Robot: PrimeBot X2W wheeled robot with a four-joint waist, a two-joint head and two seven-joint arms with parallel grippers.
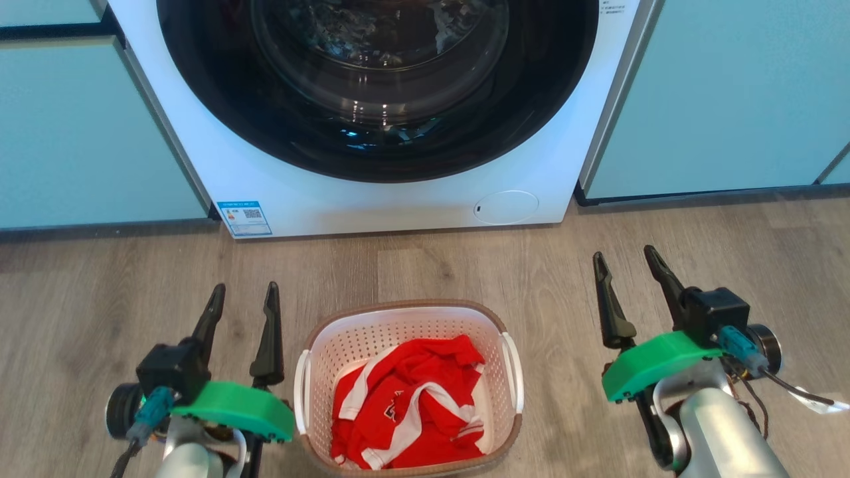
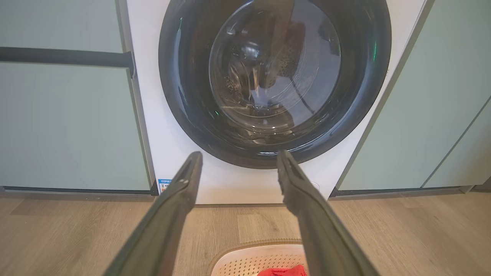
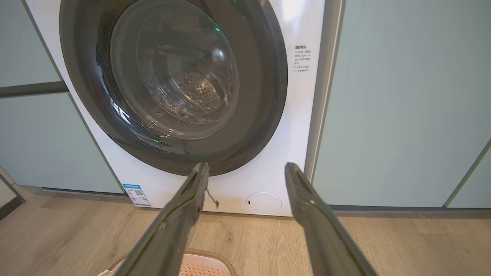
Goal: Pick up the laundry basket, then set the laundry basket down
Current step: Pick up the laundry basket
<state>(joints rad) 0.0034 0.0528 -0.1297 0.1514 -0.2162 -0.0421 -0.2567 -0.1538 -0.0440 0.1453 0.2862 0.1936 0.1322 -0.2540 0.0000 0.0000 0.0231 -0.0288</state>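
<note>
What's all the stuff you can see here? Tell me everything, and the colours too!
washing machine: one, white, straight ahead between the cabinets
door: one, dark round glass, on the washing machine's front
label sticker: one, blue, washing machine's lower left corner
cabinets: pale blue-green, either side of the washing machine
floor: light wood planks
laundry basket: one, cream with a brown rim, on the floor between the grippers
garment: one, red with white trim, bunched in the laundry basket
left gripper: dark fingers, green mount, open
right gripper: dark fingers, green mount, open

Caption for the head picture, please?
Both open, left gripper and right gripper flank the basket of red clothes before the washer.
</note>
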